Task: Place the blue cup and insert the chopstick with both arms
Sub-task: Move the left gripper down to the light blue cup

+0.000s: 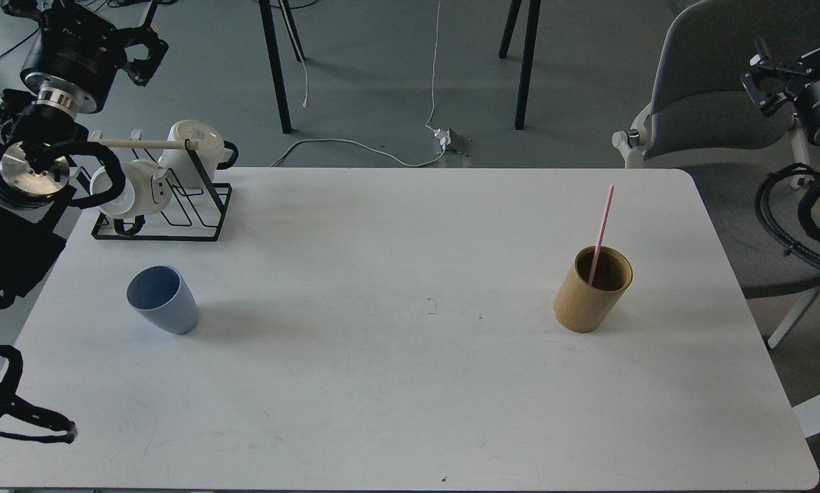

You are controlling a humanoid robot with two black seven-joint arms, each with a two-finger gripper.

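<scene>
Blue cup (163, 300) stands upright on the desk (396, 383) at 9 o'clock, nothing touching it. Looks light, rigid, matte; tapered wall, so grip mid-height across the rim-side.

Pink chopstick (601, 233) leans in the bamboo holder (592, 289) at 3 o'clock: thin, stiff, likely slippery. Pinch its exposed upper part.

Left gripper (143, 51) jaws apart, at 10 o'clock. Right gripper (766, 79): jaws apart.
</scene>
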